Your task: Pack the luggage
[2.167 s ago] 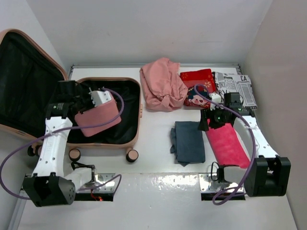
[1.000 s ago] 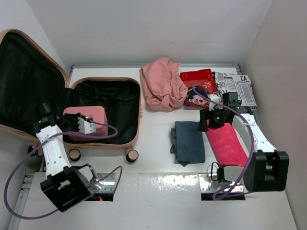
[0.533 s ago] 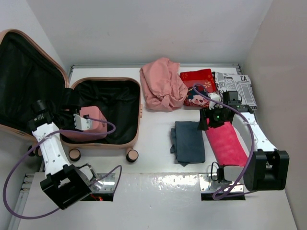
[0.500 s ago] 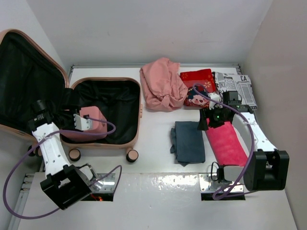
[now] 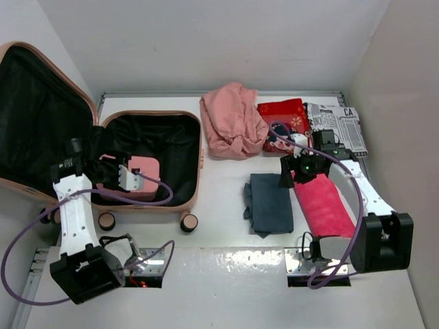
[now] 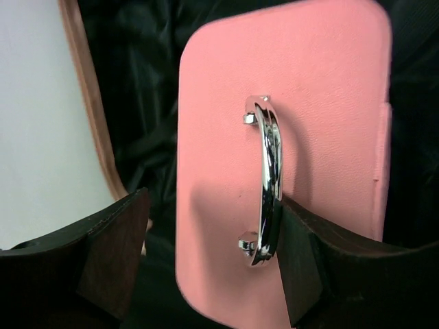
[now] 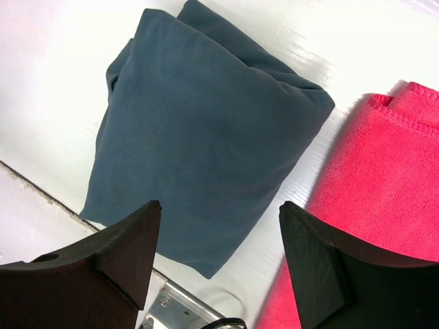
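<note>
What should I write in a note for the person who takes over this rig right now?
Left pincer: open, over the pink box, not gripping it.
Right pincer: open and empty, above the folded blue cloth.
Suitcase: at the left of the table, lid open.
Done: the pink box lies inside the suitcase.
Left: the blue cloth, red towel, pink garment, red flowered item and printed packet are on the table, outside the suitcase. The suitcase is not yet closed.
</note>
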Action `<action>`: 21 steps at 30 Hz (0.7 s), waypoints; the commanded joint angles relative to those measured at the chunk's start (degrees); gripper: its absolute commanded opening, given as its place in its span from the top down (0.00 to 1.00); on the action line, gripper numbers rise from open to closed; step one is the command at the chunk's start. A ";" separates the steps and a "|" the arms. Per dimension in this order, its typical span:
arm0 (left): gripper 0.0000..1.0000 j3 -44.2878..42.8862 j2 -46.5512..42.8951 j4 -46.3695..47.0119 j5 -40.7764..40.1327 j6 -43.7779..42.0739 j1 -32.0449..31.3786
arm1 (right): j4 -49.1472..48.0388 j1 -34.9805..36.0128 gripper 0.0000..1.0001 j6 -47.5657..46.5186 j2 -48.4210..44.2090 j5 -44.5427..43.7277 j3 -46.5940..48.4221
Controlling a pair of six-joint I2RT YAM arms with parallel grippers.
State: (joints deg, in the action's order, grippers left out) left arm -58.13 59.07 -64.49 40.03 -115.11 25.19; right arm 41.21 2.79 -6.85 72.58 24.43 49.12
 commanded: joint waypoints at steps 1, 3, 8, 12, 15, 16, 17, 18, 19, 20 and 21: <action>0.25 0.30 2.45 -10.13 -2.06 -9.18 -3.74 | -1.13 0.81 0.30 -1.50 -0.15 0.10 1.68; 0.25 -1.02 3.50 -10.13 -3.46 -5.75 -6.01 | -1.13 1.08 0.30 -1.67 0.20 -0.34 1.85; 0.25 -2.95 4.83 -10.13 -4.00 -3.10 -7.79 | -1.05 1.69 0.29 -1.94 0.37 -0.87 1.59; 0.18 -5.84 5.35 -10.13 -2.24 0.05 -8.32 | -0.96 2.13 0.29 -2.11 0.46 -1.22 1.59; 0.18 -8.66 5.36 -10.13 -0.31 2.34 -8.92 | -1.05 2.49 0.29 -2.29 0.46 -1.40 1.24; 0.18 -8.67 4.57 -10.13 0.74 2.35 -8.93 | -0.96 2.83 0.29 -2.29 0.55 -1.57 1.32; 0.17 -9.36 3.96 -10.13 1.27 2.35 -9.97 | -1.04 3.01 0.29 -2.38 0.81 -1.49 1.24; 0.17 -9.37 3.34 -10.13 1.28 1.82 -10.59 | -1.05 3.28 0.29 -2.29 0.99 -1.49 1.41; 0.17 -9.37 2.20 -10.13 1.97 1.82 -11.47 | -1.22 3.54 0.29 -2.29 0.99 -1.57 1.67; 0.17 -9.37 2.19 -10.13 1.98 1.82 -13.83 | -1.13 3.72 0.29 -2.20 1.42 -1.66 1.68; 0.17 -9.37 1.50 -10.13 1.98 2.51 -15.07 | -1.05 3.80 0.29 -2.11 1.69 -1.66 1.76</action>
State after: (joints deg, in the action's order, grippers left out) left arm -65.69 63.18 -71.64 38.00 -112.97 13.74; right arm 41.15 5.87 -7.99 73.43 22.87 49.12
